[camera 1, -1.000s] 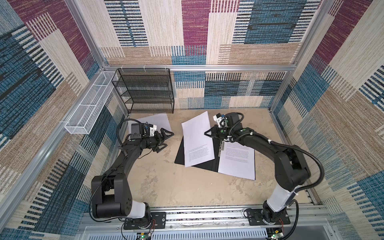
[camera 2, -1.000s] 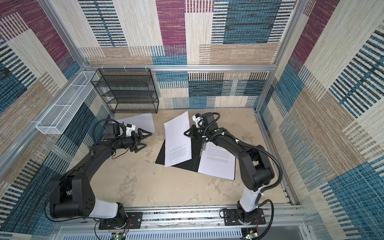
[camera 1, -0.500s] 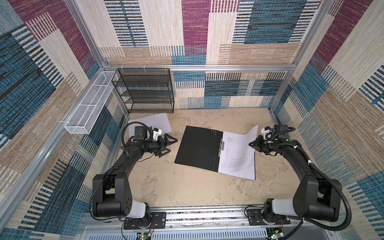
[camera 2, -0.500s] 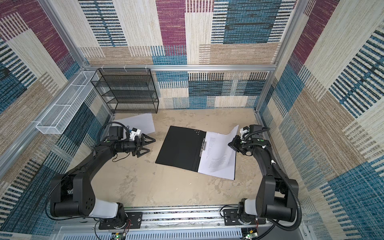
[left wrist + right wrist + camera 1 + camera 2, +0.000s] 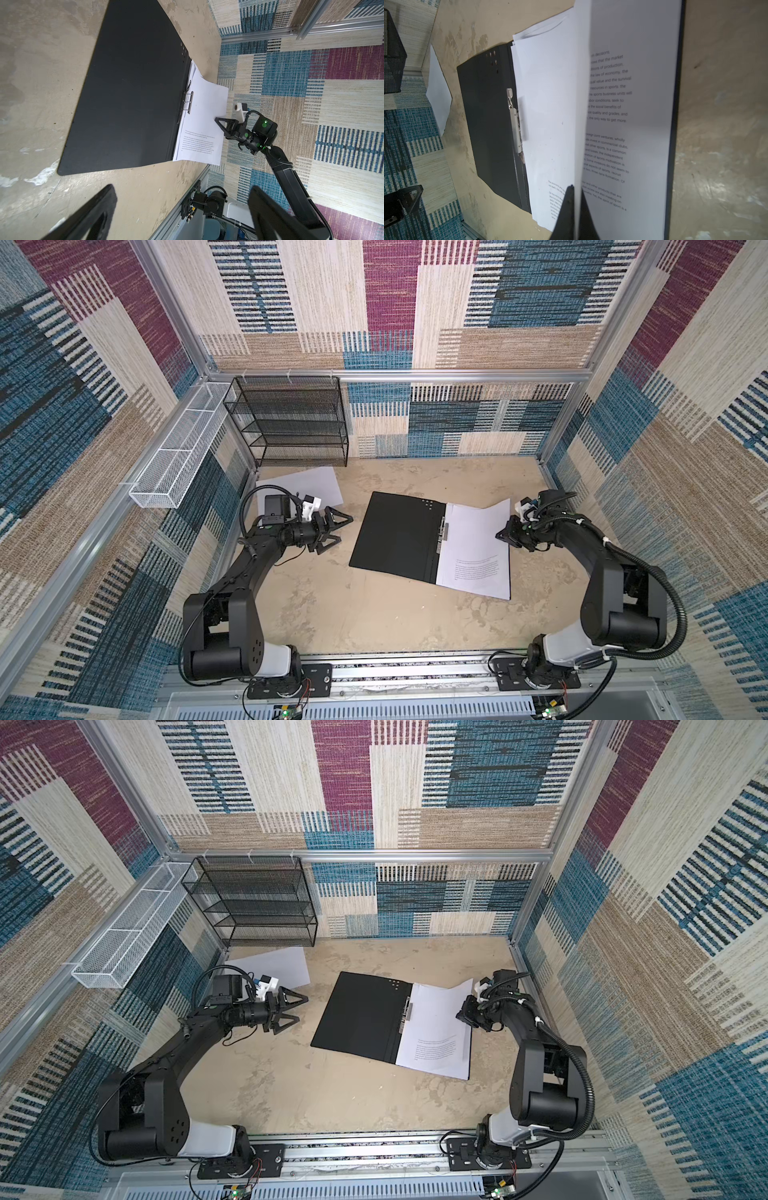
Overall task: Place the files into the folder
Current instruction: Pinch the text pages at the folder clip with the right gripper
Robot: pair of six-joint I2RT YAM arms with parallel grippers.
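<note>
The folder [image 5: 395, 531] [image 5: 357, 1015] lies open on the table, black inside up. Its left half is bare, and a metal clip [image 5: 515, 122] runs along the spine. A stack of white files [image 5: 473, 564] [image 5: 203, 116] covers the right half, with a printed sheet [image 5: 643, 104] beneath. My right gripper [image 5: 500, 536] [image 5: 459, 1017] [image 5: 576, 189] is shut on the right edge of the top sheet [image 5: 556, 104], which is slightly lifted. My left gripper [image 5: 345, 529] [image 5: 302, 1008] [image 5: 181, 188] hangs open and empty to the left of the folder. One more white sheet [image 5: 307, 485] [image 5: 274, 965] lies at the back left.
A black wire-mesh rack [image 5: 291, 418] stands against the back wall at the left. A white wire basket [image 5: 178, 452] hangs on the left wall. Metal frame rails [image 5: 415, 668] edge the table front, and patterned walls close in on three sides.
My right gripper has swung a sheet from over the folder's left half across to the right stack, staying shut on it. My left gripper has edged towards the folder, still open.
</note>
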